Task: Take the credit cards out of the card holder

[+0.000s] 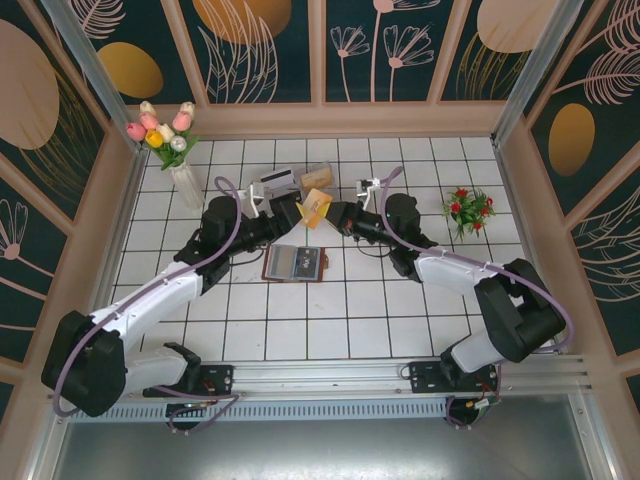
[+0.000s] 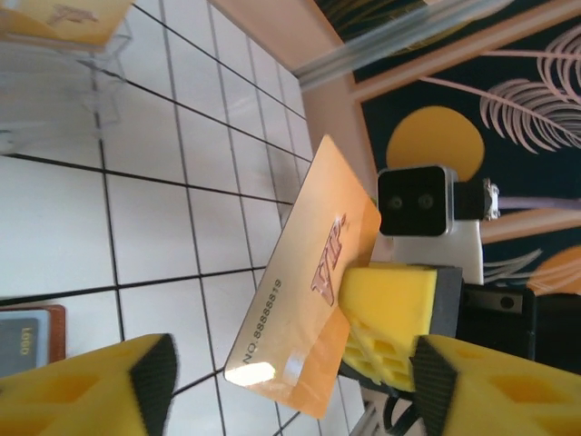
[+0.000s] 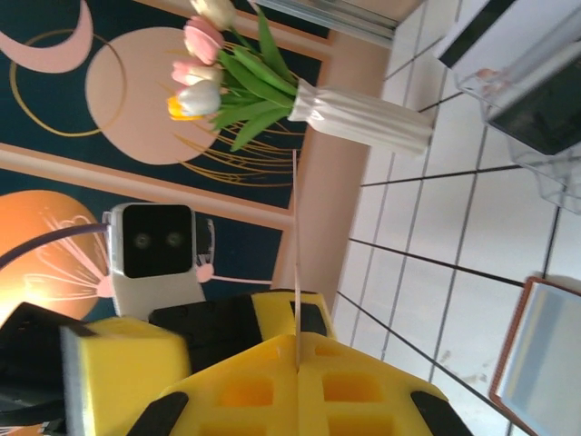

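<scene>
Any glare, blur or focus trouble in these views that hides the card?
Left wrist: a glare patch on the lower corner of the credit card, print legible; the clear tray behind is soft. Right wrist: the card shows edge-on as a thin line in the right gripper, soft up close. Top external: even light, no harsh shadows.

Credit card (image 2: 300, 282): orange-gold, red VIP lettering, dark no. print. Card holder (image 1: 295, 263): brown rim, blue-grey inside. Table (image 1: 350, 320): white tiles, dark grout. Walls (image 1: 400, 50): dark teal w/ orange discs, pale leaf outlines. Tulips (image 1: 160, 125): pink, yellow, white.
</scene>
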`<state>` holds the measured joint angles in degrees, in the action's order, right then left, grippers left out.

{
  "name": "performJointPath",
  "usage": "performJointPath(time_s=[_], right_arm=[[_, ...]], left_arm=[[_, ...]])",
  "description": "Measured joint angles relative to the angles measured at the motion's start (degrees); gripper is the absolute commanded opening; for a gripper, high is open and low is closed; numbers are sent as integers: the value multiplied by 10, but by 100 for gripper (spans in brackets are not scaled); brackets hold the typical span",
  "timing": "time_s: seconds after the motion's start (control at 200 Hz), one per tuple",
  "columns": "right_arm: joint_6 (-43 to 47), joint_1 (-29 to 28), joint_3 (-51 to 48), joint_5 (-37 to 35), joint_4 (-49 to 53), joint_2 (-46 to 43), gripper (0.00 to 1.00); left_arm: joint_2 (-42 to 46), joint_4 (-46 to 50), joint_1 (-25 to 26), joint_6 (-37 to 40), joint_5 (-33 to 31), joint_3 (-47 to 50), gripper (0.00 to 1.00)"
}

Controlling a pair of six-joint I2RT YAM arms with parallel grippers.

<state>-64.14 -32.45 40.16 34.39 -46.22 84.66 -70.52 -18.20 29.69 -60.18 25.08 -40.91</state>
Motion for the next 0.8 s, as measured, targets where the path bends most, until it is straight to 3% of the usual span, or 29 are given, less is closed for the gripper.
performJointPath(time_s=[0.22, 0.601, 0.681, 0.801], right_arm=[[-29, 3, 0, 2, -40, 0, 4], [-63, 7, 0, 12, -75, 0, 5], [-64, 10, 1, 11, -75, -1, 14], [-50, 11, 7, 12, -36, -9, 43]], left_arm=[[-7, -57, 0, -37, 32, 2, 32], [2, -90, 0, -54, 28, 6, 0], [-5, -89, -1, -46, 30, -3, 0], [-23, -76, 0, -12, 29, -32, 0]])
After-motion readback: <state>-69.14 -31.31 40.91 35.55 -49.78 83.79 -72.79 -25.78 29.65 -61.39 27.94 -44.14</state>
